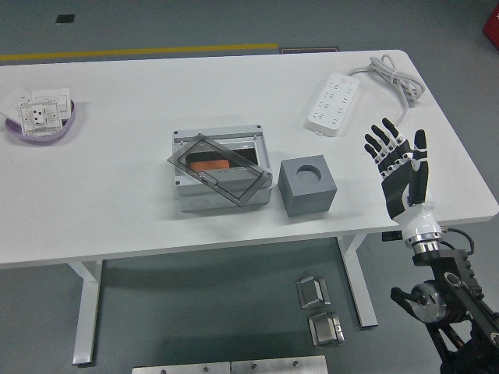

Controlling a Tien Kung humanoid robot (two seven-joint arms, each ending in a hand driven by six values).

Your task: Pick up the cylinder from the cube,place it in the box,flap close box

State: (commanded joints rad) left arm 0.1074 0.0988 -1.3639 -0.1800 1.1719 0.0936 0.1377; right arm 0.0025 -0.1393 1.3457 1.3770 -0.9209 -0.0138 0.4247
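A grey cube [308, 185] with an empty round hole in its top stands at the table's middle. Left of it is a grey box [221, 169] with a smoky clear flap lid [219, 169] lying tilted over its opening. An orange cylinder [209, 164] lies inside the box under the flap. My right hand [395, 160] is held up over the table's right side, fingers spread, palm facing me, holding nothing. It is apart from the cube, to its right. My left arm is out of view.
A white power strip [336, 103] with its cable [393, 78] lies at the back right. A purple bowl [42, 118] holding white socket plates sits at the far left. The table's near edge [234, 251] runs below the box and cube.
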